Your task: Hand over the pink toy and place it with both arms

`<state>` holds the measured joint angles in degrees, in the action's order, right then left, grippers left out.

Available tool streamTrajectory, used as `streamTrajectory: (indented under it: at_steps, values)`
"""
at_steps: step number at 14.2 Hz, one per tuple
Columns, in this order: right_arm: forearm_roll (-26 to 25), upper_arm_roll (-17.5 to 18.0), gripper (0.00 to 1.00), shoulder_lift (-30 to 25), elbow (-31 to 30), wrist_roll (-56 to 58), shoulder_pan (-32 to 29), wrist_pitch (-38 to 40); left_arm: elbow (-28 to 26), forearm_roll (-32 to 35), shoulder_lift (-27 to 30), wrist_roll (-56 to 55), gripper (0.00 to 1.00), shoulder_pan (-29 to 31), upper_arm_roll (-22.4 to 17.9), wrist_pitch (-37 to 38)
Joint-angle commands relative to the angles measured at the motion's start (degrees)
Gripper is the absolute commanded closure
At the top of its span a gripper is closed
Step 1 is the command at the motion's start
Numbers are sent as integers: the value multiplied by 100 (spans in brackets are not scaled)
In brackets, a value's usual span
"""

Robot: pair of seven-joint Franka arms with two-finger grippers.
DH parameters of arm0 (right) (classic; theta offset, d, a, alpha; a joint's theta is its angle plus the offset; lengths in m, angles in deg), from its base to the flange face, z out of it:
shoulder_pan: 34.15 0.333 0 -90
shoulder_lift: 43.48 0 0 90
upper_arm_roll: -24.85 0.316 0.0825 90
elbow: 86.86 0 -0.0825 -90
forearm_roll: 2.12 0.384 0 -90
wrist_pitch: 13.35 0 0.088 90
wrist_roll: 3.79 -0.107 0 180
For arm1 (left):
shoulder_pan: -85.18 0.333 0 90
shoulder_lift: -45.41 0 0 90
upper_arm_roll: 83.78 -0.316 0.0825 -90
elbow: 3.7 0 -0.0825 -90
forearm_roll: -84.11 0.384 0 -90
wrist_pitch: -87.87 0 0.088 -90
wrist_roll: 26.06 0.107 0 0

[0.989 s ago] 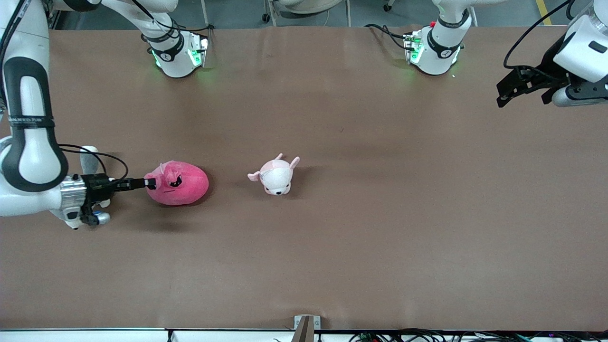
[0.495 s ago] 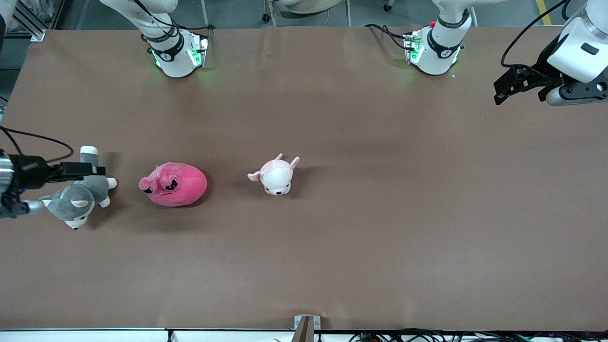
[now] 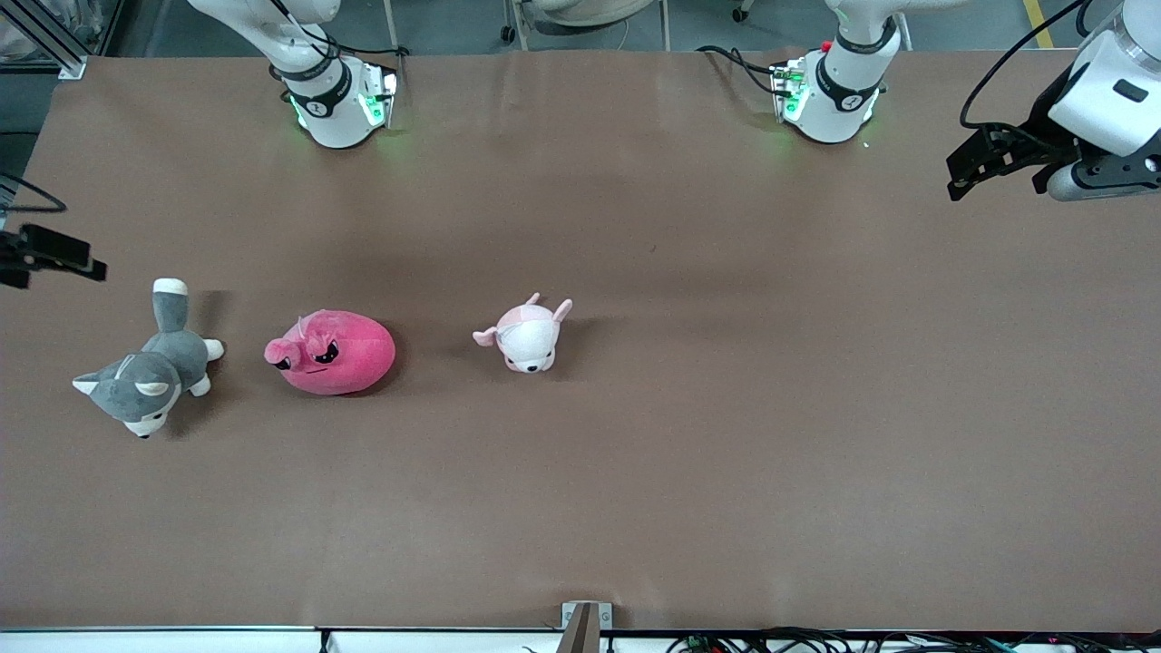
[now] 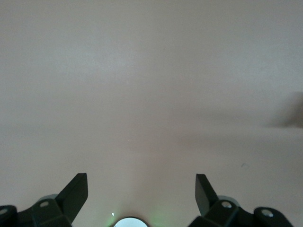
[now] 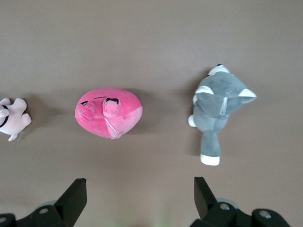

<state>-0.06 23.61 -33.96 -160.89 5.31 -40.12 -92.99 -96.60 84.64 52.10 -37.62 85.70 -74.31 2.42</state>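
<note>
The hot-pink toy [image 3: 332,352] lies on the brown table toward the right arm's end, between a grey husky plush and a pale pink-and-white plush; it also shows in the right wrist view [image 5: 109,112]. My right gripper [image 3: 54,254] is open and empty, raised over the table's edge at the right arm's end, apart from the toy; its own view shows it wide open [image 5: 139,196]. My left gripper [image 3: 984,163] is open and empty, held high over the left arm's end of the table; its view [image 4: 141,194] shows only bare table.
A grey-and-white husky plush [image 3: 145,372] lies beside the pink toy, toward the right arm's end. A pale pink-and-white animal plush [image 3: 526,334] lies beside it toward the table's middle. The two arm bases [image 3: 340,104] [image 3: 830,95] stand along the table's edge farthest from the front camera.
My right gripper let go of the pink toy and pulled away toward the table's edge, rising; the husky plush is now uncovered. The toy stayed put. The left arm barely moved.
</note>
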Motion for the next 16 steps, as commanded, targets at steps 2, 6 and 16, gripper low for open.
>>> streamTrajectory:
  at_steps: [2, 6, 16]
  values:
    - [-205, 37, 0, -679, -444, -374, 70, -112, 18, 87, 69, 128, 0, 18, -7, -16]
    - [-223, 37, 0, -1479, -1657, -374, 61, -824, 9, 87, 69, 128, 0, 18, -7, 2]
    - [-232, 28, 0, -2033, -2659, -690, 79, -1544, 149, 78, 8, 436, 0, 184, -77, 90]
